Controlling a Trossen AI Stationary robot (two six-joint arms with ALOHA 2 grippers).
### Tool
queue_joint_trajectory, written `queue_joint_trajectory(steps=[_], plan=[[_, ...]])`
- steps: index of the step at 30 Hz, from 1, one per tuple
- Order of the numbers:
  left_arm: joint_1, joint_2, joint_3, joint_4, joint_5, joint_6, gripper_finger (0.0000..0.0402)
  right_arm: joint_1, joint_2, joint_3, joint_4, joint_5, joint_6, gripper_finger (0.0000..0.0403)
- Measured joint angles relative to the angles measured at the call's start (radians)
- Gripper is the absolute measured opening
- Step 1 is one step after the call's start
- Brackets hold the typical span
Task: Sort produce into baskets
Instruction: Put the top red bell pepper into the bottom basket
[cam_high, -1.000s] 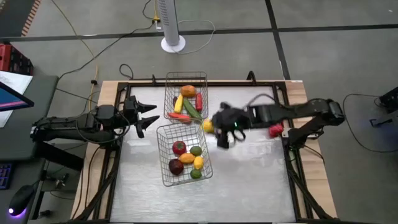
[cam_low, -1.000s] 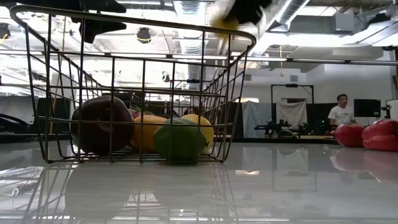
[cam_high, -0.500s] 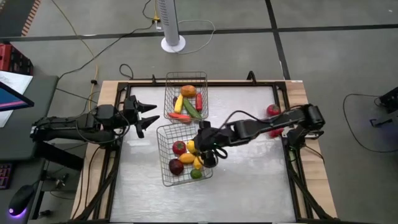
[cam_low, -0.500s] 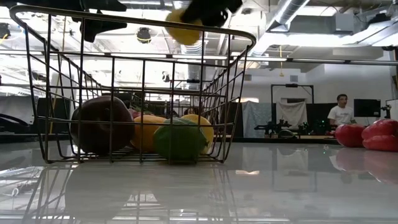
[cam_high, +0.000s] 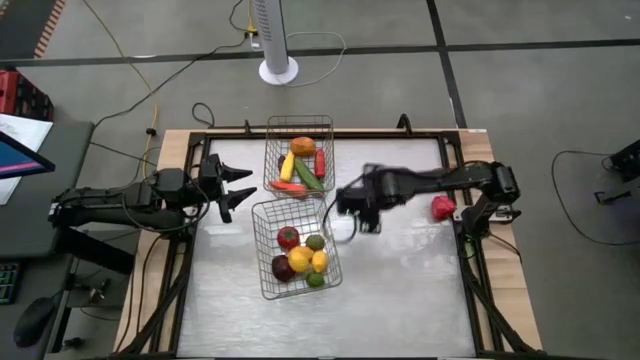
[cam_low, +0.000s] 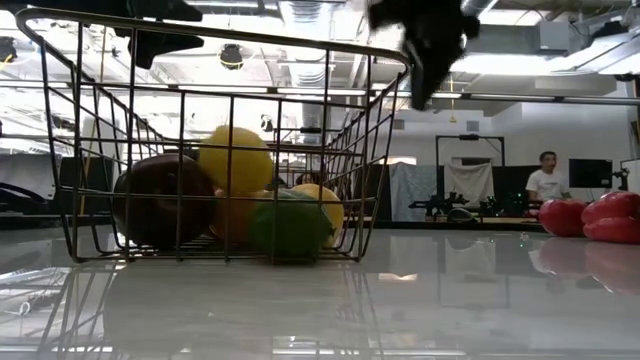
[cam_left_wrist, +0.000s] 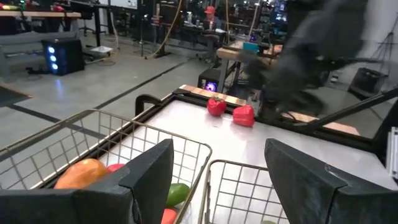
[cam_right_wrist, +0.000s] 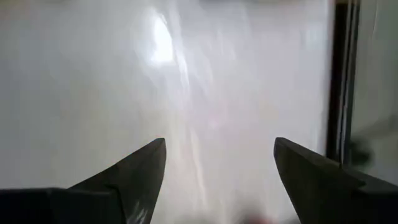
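Right gripper empty beside the near basket

The right gripper (cam_high: 358, 208) stood with its fingers (cam_right_wrist: 130, 171) spread wide and nothing between them, over bare table just beside the near basket (cam_high: 268, 282). That basket held a red piece (cam_high: 288, 237), a yellow fruit (cam_high: 300, 260), a dark purple one (cam_high: 283, 268) and green ones. The far basket (cam_high: 272, 135) held long and orange produce. Two red pieces (cam_high: 443, 208) lay by the right edge. The left gripper (cam_high: 232, 186) waited with fingers apart beside the baskets

Right end effector (cam_high: 350, 208) extended toward desk centre, fingers (cam_right_wrist: 130, 171) spread, holding nothing. Left end effector (cam_high: 238, 187) parked at left side, fingers apart.
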Motion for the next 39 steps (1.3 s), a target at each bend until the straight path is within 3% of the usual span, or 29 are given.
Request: queue_joint_trajectory(steps=[5,10,15,26,39], plan=[[0.0,0.0,0.0,0.0,0.016,-0.012,0.0239,-0.139,-0.038,-0.136,-0.155,-0.037,0.098,0.0321],[0.0,0.0,0.0,-0.001,0.051,-0.025,0.0239,-0.297,-0.081,-0.338,-0.238,-0.047,0.076,0.0331],[0.0,0.0,0.0,-0.001,0.043,0.009,0.0239,-0.38,-0.106,-0.515,-0.247,-0.06,0.058,0.0349],[0.0,0.0,0.0,-0.001,0.041,0.008,0.0239,-0.362,-0.107,-0.767,-0.197,-0.089,0.08,0.0399],[0.0,0.0,0.0,-0.001,0.041,-0.008,0.0239,-0.309,-0.106,-0.771,-0.158,-0.091,0.082,0.0357]])
